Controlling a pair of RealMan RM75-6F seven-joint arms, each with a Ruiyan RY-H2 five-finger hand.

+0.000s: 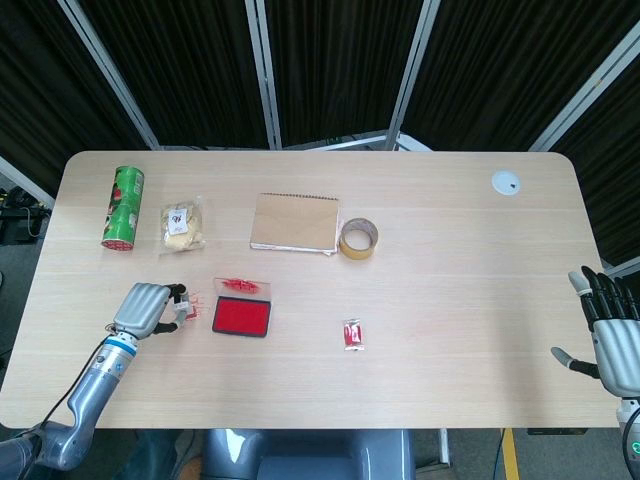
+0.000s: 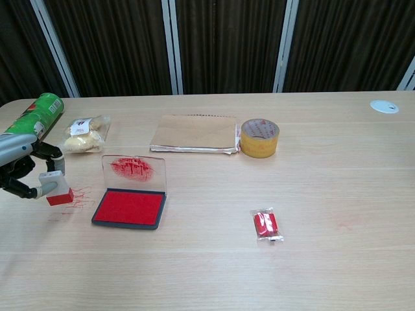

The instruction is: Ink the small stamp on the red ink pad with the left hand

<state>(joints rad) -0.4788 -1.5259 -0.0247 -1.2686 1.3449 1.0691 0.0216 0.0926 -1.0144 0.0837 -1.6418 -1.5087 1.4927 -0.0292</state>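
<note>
**Q:** How is the step in hand best carried out?

**A:** The small white-bodied stamp with a red inked face (image 2: 57, 188) is judged to be already inked, since its face shows red. It is best kept level and clear of the table, so that no ink is smeared. If more ink is wanted, the stamp is to be brought back to the right of the hand, squarely over the open red ink pad in its dark tray (image 2: 129, 207), and pressed flat.

**Q:** How is the left hand (image 1: 145, 307) disposed?

**A:** It is closed around the stamp, which is pinched at the fingertips just above faint red marks on the table. The ink pad lies near, to its right, untouched.

**Q:** And the right hand (image 1: 614, 338)?

**A:** It is held spread and empty, well apart at the right table edge.
</note>
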